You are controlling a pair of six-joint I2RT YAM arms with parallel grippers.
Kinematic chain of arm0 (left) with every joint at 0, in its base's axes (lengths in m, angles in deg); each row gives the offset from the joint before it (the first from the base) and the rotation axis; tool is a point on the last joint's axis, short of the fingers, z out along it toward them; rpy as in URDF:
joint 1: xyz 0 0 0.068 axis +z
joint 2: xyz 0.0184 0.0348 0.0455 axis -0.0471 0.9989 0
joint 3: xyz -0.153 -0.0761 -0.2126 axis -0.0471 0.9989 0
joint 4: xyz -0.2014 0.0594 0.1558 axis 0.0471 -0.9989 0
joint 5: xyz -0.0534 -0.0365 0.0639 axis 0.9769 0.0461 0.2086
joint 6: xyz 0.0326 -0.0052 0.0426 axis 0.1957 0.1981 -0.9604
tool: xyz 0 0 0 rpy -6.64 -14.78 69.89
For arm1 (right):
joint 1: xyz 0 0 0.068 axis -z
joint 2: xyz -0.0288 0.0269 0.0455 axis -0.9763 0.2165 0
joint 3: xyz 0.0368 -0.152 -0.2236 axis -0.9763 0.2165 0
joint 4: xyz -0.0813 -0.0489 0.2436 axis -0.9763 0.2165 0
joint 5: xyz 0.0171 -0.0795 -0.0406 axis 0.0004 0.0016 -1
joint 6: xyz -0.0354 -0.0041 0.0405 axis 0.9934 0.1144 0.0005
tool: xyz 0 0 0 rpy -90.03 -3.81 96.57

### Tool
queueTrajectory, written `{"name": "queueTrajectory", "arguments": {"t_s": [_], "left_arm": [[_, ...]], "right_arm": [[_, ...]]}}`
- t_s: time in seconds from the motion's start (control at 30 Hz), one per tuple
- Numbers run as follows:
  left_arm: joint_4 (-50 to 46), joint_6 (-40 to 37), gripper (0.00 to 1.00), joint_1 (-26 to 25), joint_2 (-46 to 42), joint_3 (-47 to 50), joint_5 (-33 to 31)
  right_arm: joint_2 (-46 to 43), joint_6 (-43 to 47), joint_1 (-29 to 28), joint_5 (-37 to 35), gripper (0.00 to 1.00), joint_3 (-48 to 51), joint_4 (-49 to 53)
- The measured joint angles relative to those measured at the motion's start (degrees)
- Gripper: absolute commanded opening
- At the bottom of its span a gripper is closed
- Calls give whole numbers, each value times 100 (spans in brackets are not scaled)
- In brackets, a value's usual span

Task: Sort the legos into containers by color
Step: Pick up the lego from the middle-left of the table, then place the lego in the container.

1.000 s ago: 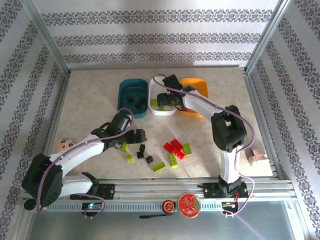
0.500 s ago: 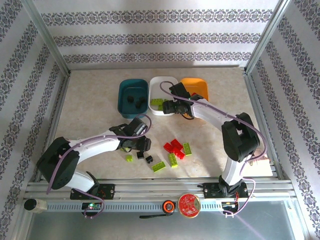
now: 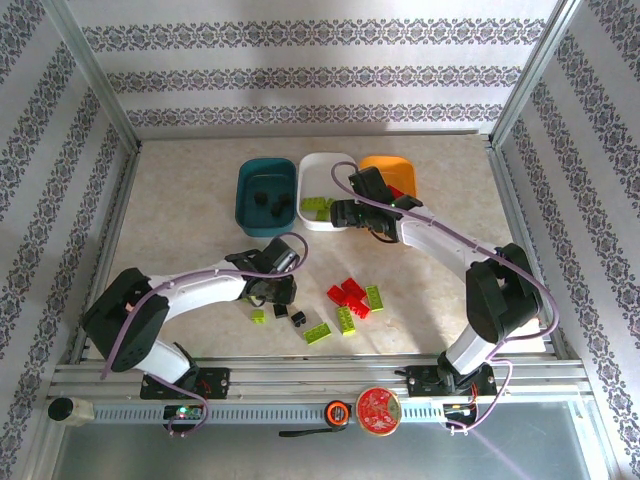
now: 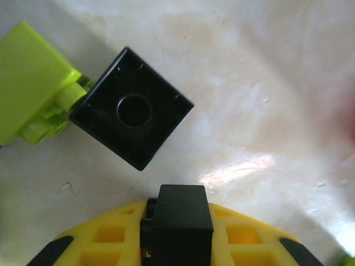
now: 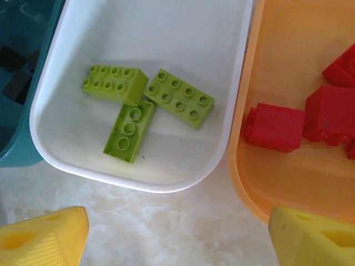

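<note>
Left gripper (image 3: 278, 292) pressed together, pinching a small black brick (image 4: 177, 219). At its 11 o'clock I see a second black brick (image 4: 131, 113), underside up, touching a lime brick (image 4: 33, 83) at 9 o'clock.

Right gripper (image 5: 177, 244) spread, holding nothing. At its 12 o'clock is the white tray (image 5: 138, 183) with three lime bricks (image 5: 180, 97). At 2 o'clock is the orange tray (image 5: 244, 166) with red bricks (image 5: 275, 127).

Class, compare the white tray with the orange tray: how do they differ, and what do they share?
The white tray holds three lime green bricks; the orange tray holds red bricks. The white tray is the middle one; the orange tray ends the row. Both are shallow and rounded.
</note>
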Motion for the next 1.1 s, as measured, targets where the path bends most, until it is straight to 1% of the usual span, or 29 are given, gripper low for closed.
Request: {"name": "queueTrajectory", "arguments": {"t_s": [0.1,0.17,0.37,0.5,0.63,0.7,0.77,0.87,1.0,1.1], "left_arm": [[35,2,17,85,-170,-149,4],[105,4,17,297,-245,-319,39],[761,208,17,1434,-186,-1051,103],[1220,323,17,1825,389,-1759,4],[1488,442,18,2100,1335,-2514,2],[1508,479,24,2218,1764,-2809,0],[1497,509,36,2308,2118,-3056,2],[1445,588,52,2382,2479,-3407,2],[1353,592,65,2406,2564,-3775,22],[1360,597,75,2406,2452,-3866,46]], "right_arm": [[-68,-24,0,-11,85,138,-22],[-114,-37,-2,-13,85,210,-28],[-304,-44,-201,-20,85,457,-125],[-481,-9,-529,-13,85,723,-221],[-538,46,-918,-15,85,927,-323],[-546,70,-1104,-13,85,1025,-345],[-546,116,-1307,-13,86,1113,-356],[-551,173,-1578,15,86,1217,-411],[-544,212,-1832,170,87,1290,-538],[-476,251,-1971,275,87,1287,-693]]}}
